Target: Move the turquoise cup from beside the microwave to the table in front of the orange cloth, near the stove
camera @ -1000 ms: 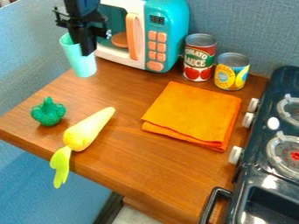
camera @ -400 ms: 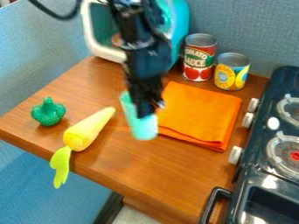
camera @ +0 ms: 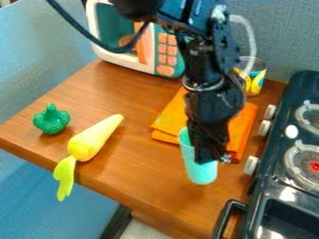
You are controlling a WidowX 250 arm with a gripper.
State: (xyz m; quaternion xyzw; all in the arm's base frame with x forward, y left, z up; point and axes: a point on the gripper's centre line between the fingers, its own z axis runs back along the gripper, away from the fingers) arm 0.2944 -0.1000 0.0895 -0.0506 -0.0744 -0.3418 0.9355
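Right now, we have the claw closed on the turquoise cup, and we judge the step in hand to be carrying or placing it. The cup is at the front right of the wooden table, just in front of the folded orange cloth and near the stove. It leans a little; we cannot tell whether its base touches the wood. The next move probably calls for a steady grip and a more upright cup before any release.

As for containers, the gripper covers much of the cup's mouth, so we cannot tell what it holds. Behind the arm stands a yellow-labelled can, partly hidden. The toy microwave shows something orange behind its window. At the stove's front we see a dark recessed tray.
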